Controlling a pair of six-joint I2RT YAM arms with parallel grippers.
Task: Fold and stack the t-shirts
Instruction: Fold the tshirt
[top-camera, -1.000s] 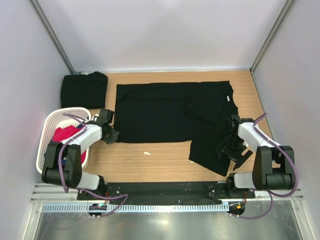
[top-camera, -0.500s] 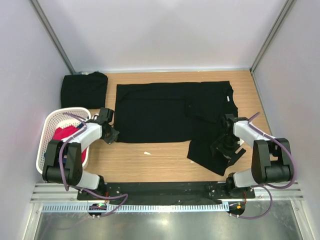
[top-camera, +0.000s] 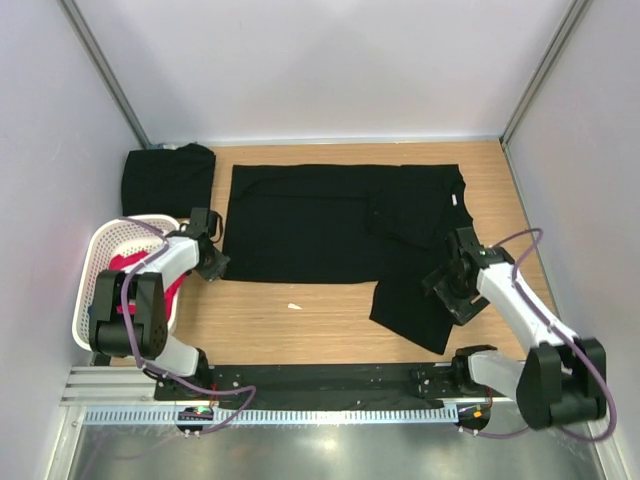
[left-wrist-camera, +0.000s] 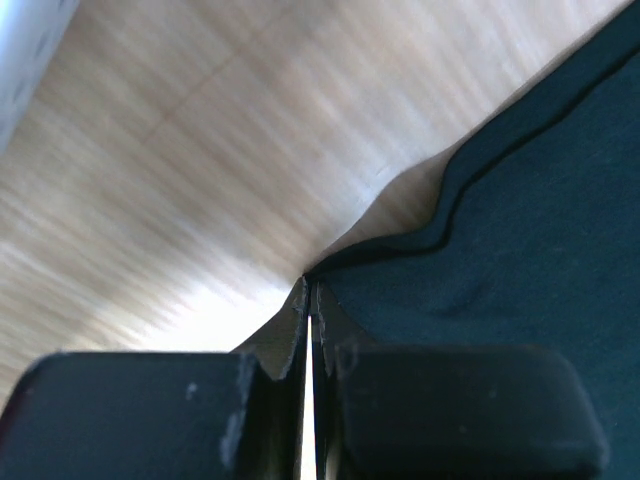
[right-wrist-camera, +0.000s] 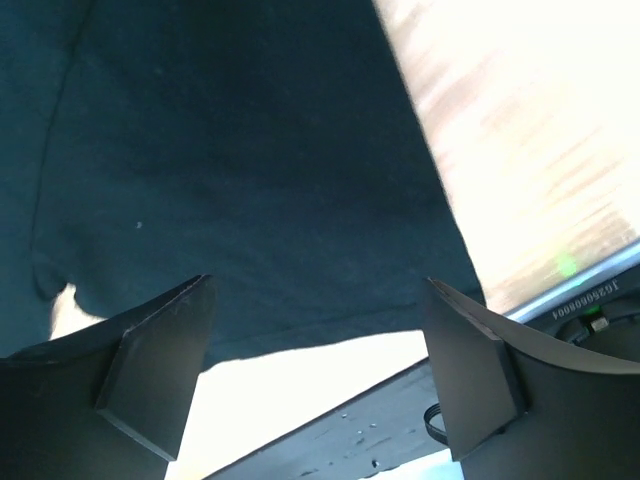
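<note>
At the near right, the right claw (right-wrist-camera: 318, 285) stands with its two dark fingers wide apart, holding nothing. The near right flap of the large plain black soft-cloth t-shirt (top-camera: 300, 225) lies directly beneath and between them. In the top view this claw sits over that flap's right edge, on the light wooden table (top-camera: 300, 330). Past the cloth's hem in the right wrist view, a dark rail (right-wrist-camera: 380, 430) carries a strip of small printed characters, too small to read with any certainty. At the near left, the left claw (left-wrist-camera: 308, 290) has its fingers pressed together on the near left corner of the same t-shirt. The hem rises in a small peak into the tips, with cloth on the right of the left wrist view and bare wood on the left. A small white scrap (top-camera: 293, 306) lies on the table between the two claws, just off the shirt's near hem. Just left of the left claw, a white plastic mesh basket (top-camera: 92, 262) holds a red-pink garment (top-camera: 128, 268). Beyond both claws the t-shirt spreads flat across the table's middle, with a small white tag (top-camera: 455, 199) showing by its neck at the far right; no writing on it can be made out. Farthest, beyond the left claw in the far left corner, a folded black t-shirt (top-camera: 165, 180) lies as a squarish bundle, apart from the spread one.
</note>
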